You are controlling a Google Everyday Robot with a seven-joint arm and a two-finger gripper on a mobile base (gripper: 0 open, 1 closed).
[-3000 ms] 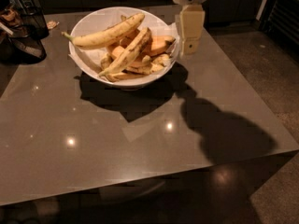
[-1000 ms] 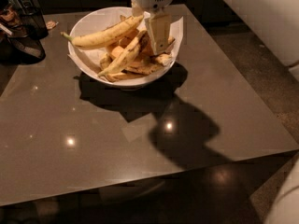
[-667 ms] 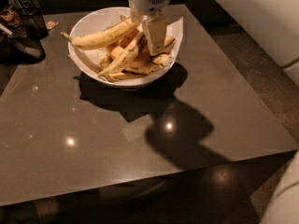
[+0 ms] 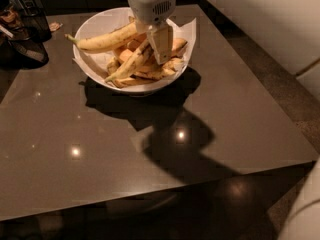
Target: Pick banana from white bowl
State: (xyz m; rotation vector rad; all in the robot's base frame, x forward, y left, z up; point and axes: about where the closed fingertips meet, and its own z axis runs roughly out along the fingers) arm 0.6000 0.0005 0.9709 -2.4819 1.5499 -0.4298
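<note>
The hand (image 4: 162, 54) is held over the middle of the white bowl (image 4: 98, 73) on the table (image 4: 90, 149); whether it is open or closed cannot be told; the banana (image 4: 106, 39) is seen at its 9 o'clock, long axis laid roughly 9-to-3, stem outward; a short shift toward 9 o'clock is judged needed.

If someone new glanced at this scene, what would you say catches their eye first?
The white bowl near the far edge of the dark table, heaped with fruit, stands out first. The gripper hangs right over it, its tip still above the fruit beside the long banana lying across the top.
</note>
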